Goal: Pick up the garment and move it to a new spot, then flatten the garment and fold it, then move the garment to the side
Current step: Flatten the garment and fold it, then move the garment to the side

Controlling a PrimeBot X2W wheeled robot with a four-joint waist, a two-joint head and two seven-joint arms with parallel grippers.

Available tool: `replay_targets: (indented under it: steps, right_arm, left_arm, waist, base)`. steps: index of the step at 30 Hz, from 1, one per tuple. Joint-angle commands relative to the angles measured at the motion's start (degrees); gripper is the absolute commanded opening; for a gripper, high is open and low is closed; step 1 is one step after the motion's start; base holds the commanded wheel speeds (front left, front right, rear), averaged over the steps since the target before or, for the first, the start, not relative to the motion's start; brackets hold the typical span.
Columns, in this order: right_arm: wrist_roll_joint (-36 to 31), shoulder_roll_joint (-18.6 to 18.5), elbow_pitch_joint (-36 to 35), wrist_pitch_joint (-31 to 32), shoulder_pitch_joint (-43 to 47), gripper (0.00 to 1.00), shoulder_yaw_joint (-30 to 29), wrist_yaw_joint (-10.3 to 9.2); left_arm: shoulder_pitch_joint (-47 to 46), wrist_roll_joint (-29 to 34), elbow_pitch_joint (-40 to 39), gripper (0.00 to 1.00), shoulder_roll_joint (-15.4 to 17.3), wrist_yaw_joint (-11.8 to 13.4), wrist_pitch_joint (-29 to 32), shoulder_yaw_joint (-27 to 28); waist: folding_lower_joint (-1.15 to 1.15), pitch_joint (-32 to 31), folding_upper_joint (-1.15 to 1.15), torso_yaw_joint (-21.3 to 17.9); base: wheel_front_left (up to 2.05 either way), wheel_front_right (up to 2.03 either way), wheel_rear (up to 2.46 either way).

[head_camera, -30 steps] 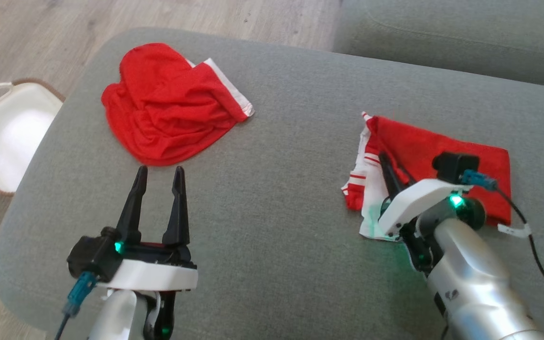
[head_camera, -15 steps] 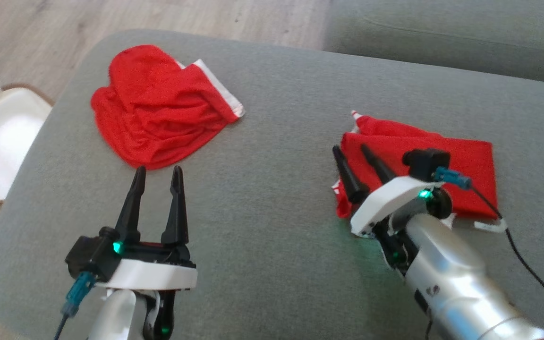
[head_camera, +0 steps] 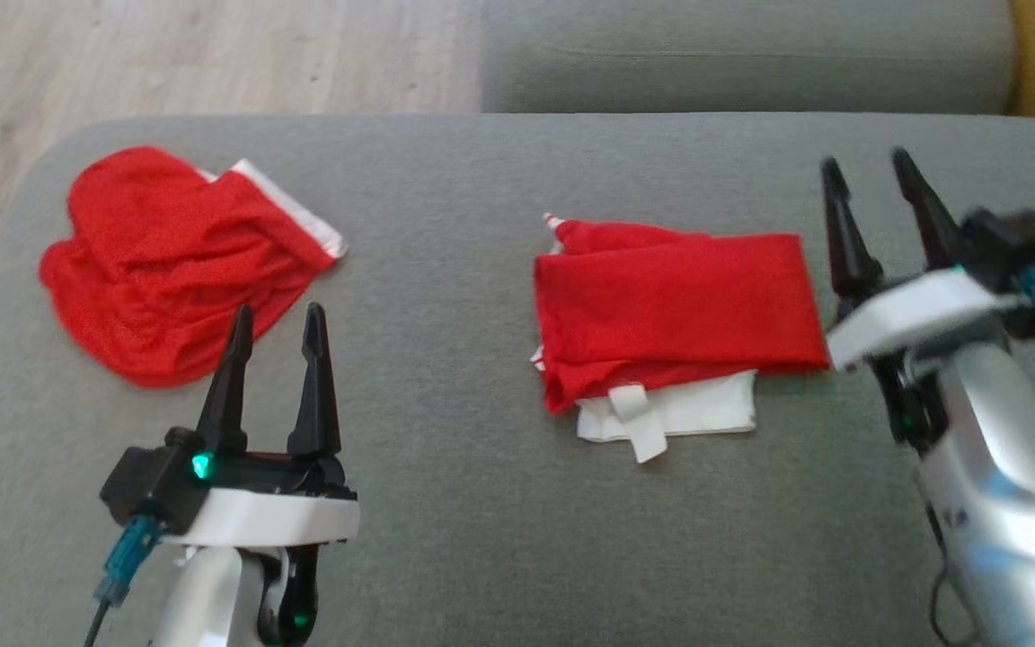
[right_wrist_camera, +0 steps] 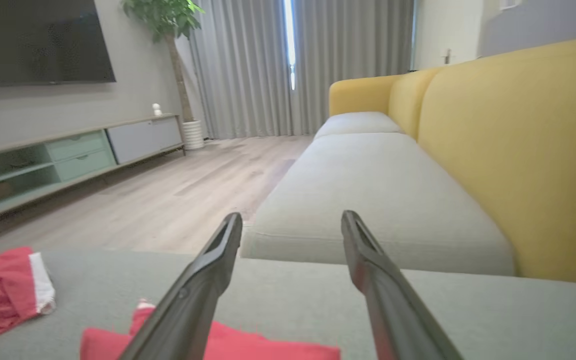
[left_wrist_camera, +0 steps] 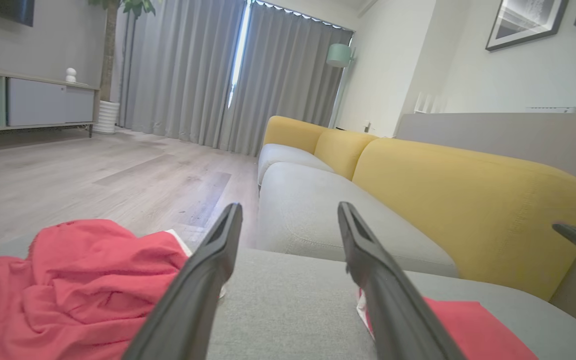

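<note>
Crumpled red garment (head_camera: 172, 270) at the left end of the grey cushion (head_camera: 446, 503), left gripper (head_camera: 278, 310) open and empty just beside it, folded red garment (head_camera: 675, 301) lying flat mid-cushion, right gripper (head_camera: 867, 160) open, empty, just right of it.

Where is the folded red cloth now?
In the head view, the folded red cloth lies right of centre on the grey cushion, left of the right gripper.

Red garment (head_camera: 675, 301) folded flat, white edge underneath, on grey cushion (head_camera: 446, 296).
</note>
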Motion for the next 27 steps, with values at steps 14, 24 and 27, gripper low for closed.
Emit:
replay_targets:
  steps: [14, 24, 27]
  right_arm:
    - [-14.23, 5.33, -20.78, -0.61, 19.32, 1.0, -12.36, -0.04]
    - [-15.43, 8.15, -24.71, -0.61, 24.78, 1.0, -15.22, -0.04]
    - [-15.56, 8.27, -24.63, -0.61, 24.69, 1.0, -15.2, -0.04]
  left_arm:
    - [-0.64, 0.8, -1.7, 1.0, 0.26, 0.3, -0.29, 2.84]
    - [1.19, 0.87, -0.57, 1.0, 0.26, 0.41, -0.29, 2.85]
    - [1.21, 1.0, -0.57, 1.0, 0.26, 0.41, -0.29, 2.86]
  waist:
    - [0.0, -0.42, 0.0, -5.28]
    - [0.0, -0.84, 0.0, -5.9]
    - [0.0, -0.85, 0.0, -5.77]
  base:
    - [0.0, 0.0, 0.0]
    - [0.0, 0.0, 0.0]
    - [0.0, 0.0, 0.0]
